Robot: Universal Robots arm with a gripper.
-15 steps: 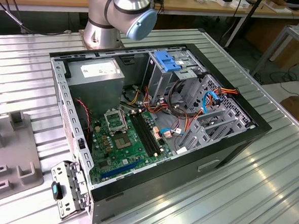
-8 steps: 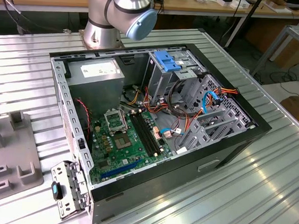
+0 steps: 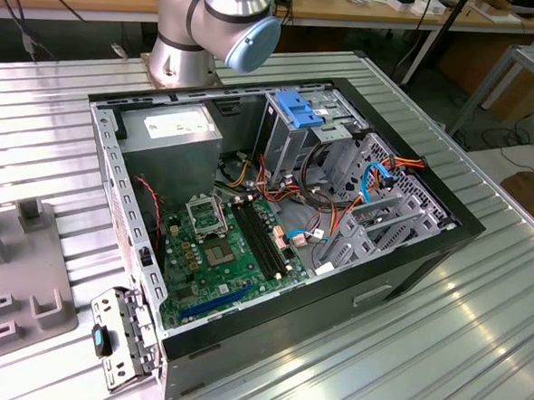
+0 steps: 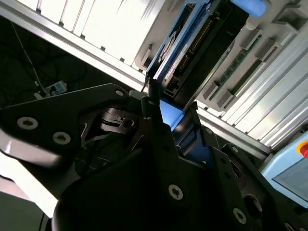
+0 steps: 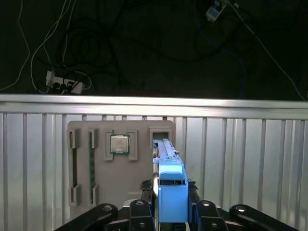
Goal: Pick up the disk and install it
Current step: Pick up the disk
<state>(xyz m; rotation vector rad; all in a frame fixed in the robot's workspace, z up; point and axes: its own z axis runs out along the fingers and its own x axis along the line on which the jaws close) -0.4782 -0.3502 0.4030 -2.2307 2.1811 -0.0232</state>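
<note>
In both wrist views the hand (image 5: 172,204) is closed narrowly on the disk (image 5: 172,190), its black fingers (image 5: 140,211) pressed against either side of the bright blue end of the carrier. The disk stands on end in a slot of a grey holder (image 5: 120,130) that lies on the ribbed metal worktop (image 5: 240,159), with its blue end uppermost between the fingers and its far end down in the slot. Seen edge-on in the first wrist view, it is thin and flat, with the blue rail running along its length. The second wrist view shows its dark face, framed by the blue plastic. The same holder carries a square processor chip (image 5: 119,143) in a recess beside the disk's slot and two memory sticks (image 5: 90,163) in slots further along. In the exterior view an open computer case (image 3: 333,304) lies on the worktop, its green motherboard (image 3: 228,243) and metal cage (image 3: 341,168) exposed, with the arm's base (image 3: 214,24) behind it.
</note>
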